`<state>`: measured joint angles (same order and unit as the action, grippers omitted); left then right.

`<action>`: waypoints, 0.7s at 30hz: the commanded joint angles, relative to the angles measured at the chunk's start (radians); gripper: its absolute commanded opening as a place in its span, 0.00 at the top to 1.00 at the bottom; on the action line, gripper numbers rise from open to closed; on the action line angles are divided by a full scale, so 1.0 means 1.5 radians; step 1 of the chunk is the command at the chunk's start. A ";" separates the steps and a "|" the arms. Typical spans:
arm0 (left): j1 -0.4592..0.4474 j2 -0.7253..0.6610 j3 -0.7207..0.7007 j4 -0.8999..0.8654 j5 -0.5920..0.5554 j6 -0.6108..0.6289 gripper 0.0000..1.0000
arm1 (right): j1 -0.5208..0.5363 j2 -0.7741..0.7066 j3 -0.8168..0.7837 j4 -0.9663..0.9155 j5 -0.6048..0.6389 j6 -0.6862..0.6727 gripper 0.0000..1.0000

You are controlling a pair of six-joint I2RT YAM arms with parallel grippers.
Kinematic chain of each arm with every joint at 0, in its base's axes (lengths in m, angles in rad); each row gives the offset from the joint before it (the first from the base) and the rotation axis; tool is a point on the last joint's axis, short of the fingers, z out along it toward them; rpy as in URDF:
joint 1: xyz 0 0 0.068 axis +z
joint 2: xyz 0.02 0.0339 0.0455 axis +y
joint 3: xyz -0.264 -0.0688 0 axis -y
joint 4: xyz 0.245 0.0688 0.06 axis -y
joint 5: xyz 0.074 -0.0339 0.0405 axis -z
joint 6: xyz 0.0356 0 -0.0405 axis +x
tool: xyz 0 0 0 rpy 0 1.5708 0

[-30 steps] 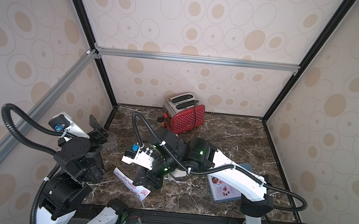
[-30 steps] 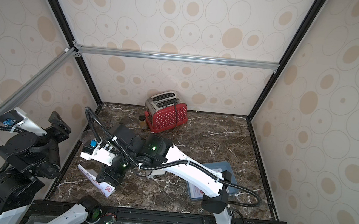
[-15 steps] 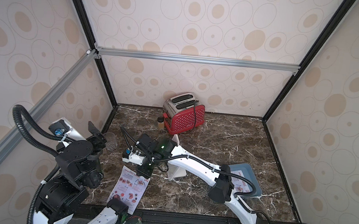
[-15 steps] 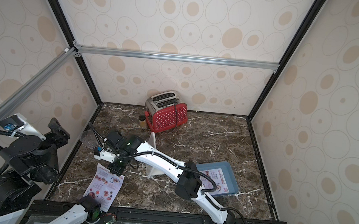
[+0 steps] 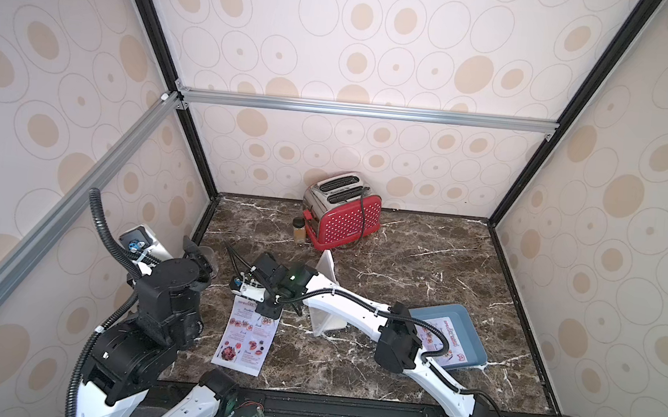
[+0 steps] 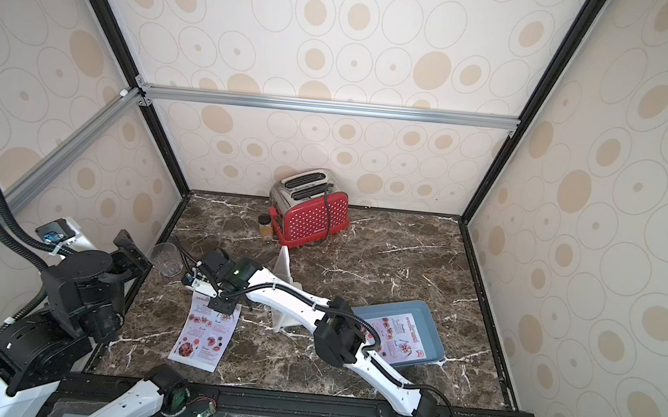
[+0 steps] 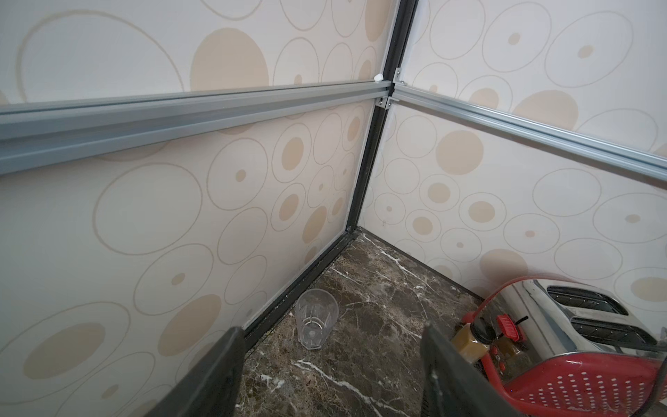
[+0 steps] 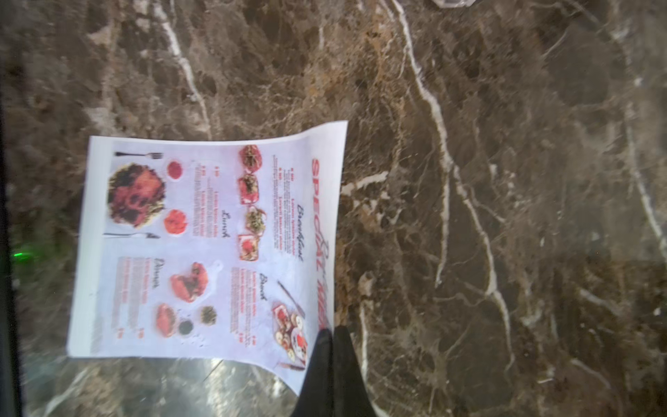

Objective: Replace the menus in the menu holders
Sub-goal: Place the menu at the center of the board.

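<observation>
In both top views the right hand [image 5: 269, 310] reaches over the menu [image 5: 246, 339], which lies near the desk's [image 5: 423, 260] front-left corner. The menu holder [image 5: 327, 266] stands mid-desk, apparently empty. A second menu [image 5: 459, 338] waits in the tray [image 5: 445, 311] by the right edge. Next would be to let go and fetch that sheet, though the right arm crosses the holder. A toaster [image 6: 310, 215] sits at the back edge.

Left wrist view: the left hand [image 7: 332, 364] is idle with its fingers apart, and a glass [image 7: 317, 319] stands beyond it.

Right wrist view: the right hand's fingers are together, pinching the menu's curled heading corner.
</observation>
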<state>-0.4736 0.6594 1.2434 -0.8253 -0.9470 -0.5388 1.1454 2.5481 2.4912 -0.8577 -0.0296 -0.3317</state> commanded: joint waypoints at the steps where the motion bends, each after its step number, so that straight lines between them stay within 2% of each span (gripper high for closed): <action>1: -0.003 0.006 0.000 -0.034 -0.002 -0.022 0.24 | 0.005 0.020 -0.014 0.071 0.050 -0.059 1.00; 5: -0.003 0.012 -0.001 -0.040 0.000 -0.021 0.24 | 0.005 0.036 -0.014 0.098 0.072 -0.080 0.98; 8: -0.003 0.014 -0.004 -0.043 0.000 -0.029 0.24 | 0.005 0.043 -0.015 0.121 0.083 -0.086 0.83; 9: -0.004 0.015 -0.005 -0.044 0.000 -0.032 0.24 | 0.005 0.043 -0.015 0.132 0.090 -0.086 0.73; 10: -0.003 0.015 -0.005 -0.045 0.000 -0.034 0.24 | 0.005 0.042 -0.015 0.141 0.095 -0.085 0.67; 13: -0.003 0.021 -0.002 -0.049 0.003 -0.041 0.24 | 0.005 0.028 -0.014 0.170 0.114 -0.082 0.56; 18: -0.004 0.035 0.006 -0.055 0.017 -0.059 0.23 | 0.005 -0.063 -0.048 0.199 0.127 -0.051 0.53; 21: -0.003 0.040 0.002 -0.049 0.031 -0.069 0.23 | 0.005 -0.176 -0.163 0.222 0.124 0.006 0.53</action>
<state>-0.4732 0.7139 1.2381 -0.8593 -0.9134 -0.5957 1.1458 2.4832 2.3386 -0.5755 0.1417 -0.3927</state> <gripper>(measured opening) 0.771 0.470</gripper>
